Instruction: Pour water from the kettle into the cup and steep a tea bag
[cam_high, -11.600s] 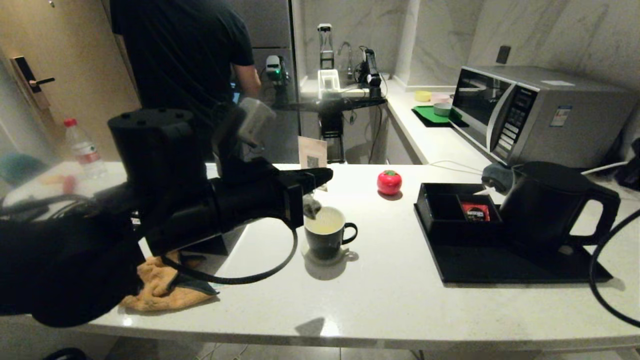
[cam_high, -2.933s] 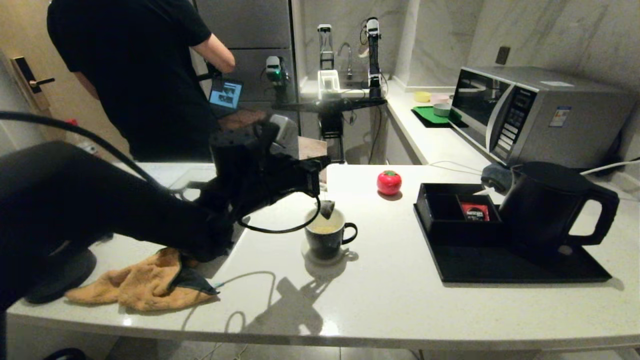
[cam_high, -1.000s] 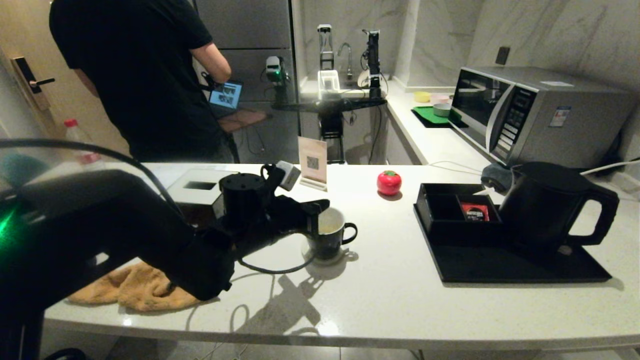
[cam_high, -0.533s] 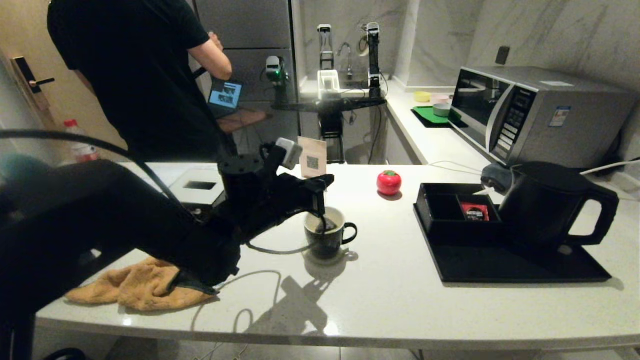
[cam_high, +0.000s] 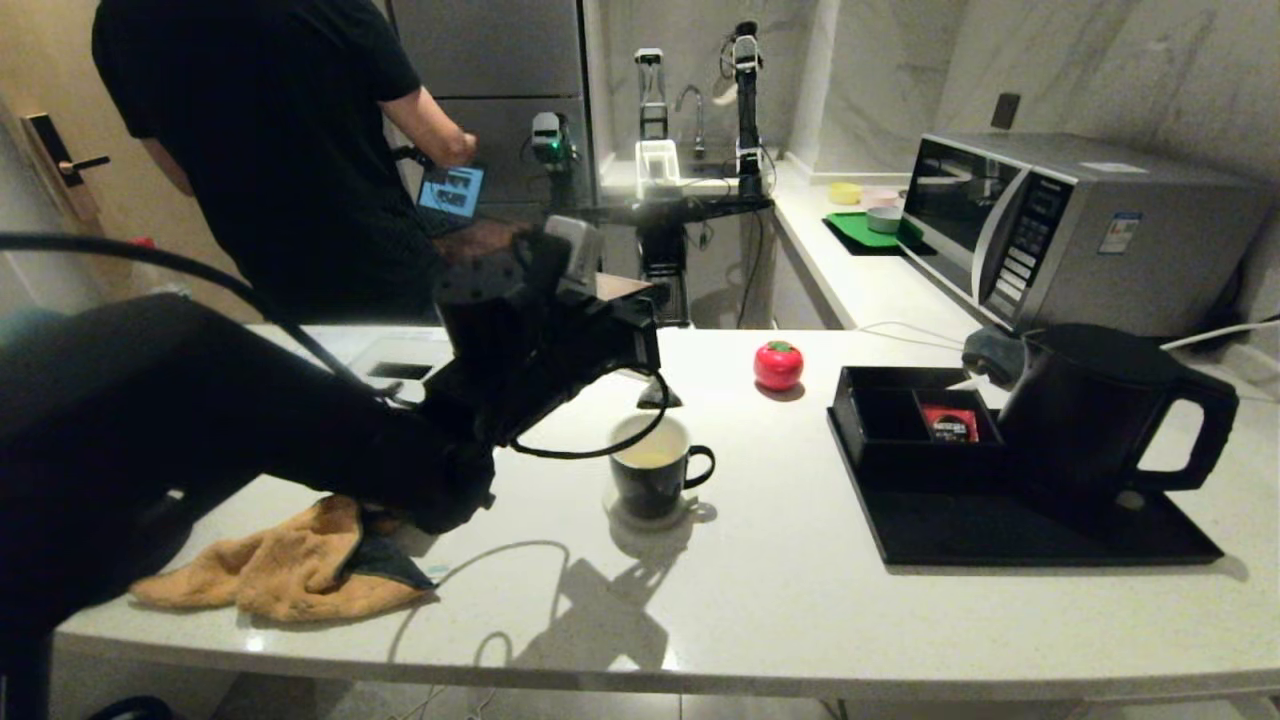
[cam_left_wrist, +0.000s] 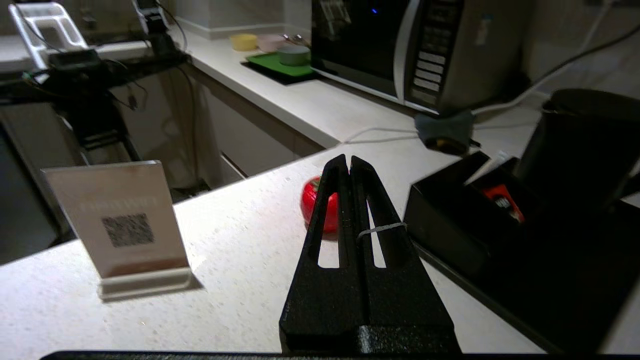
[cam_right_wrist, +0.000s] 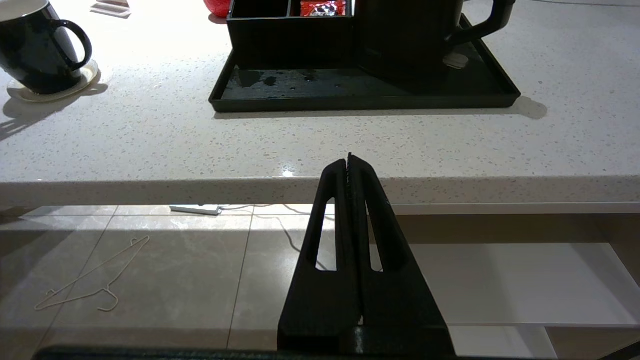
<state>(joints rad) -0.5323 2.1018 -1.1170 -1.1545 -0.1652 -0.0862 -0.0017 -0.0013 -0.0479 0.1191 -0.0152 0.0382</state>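
Note:
The black cup (cam_high: 655, 480) stands on a pale coaster mid-counter, with pale yellowish water (cam_high: 650, 458) inside. My left gripper (cam_high: 650, 345) hovers above and just behind it, shut on the tea bag's string, which crosses one finger (cam_left_wrist: 385, 229). The tea bag (cam_high: 660, 395) hangs clear above the rim, dark and small. The black kettle (cam_high: 1100, 420) sits on the black tray (cam_high: 1000, 540) at the right. My right gripper (cam_right_wrist: 349, 159) is shut and empty, parked below the counter's front edge; in its view the cup (cam_right_wrist: 35, 50) and the kettle (cam_right_wrist: 400, 35) show beyond it.
A red tomato-shaped object (cam_high: 778, 365) lies behind the cup. A black box (cam_high: 900, 420) on the tray holds a red sachet (cam_high: 950, 423). An orange cloth (cam_high: 290, 570) lies at front left. A QR sign (cam_left_wrist: 120, 225), a microwave (cam_high: 1060, 225) and a person (cam_high: 290, 150) are behind.
My left gripper has risen, lifting the tea bag out of the cup where it was dipped half a second ago. The right arm has moved lower and is now still.

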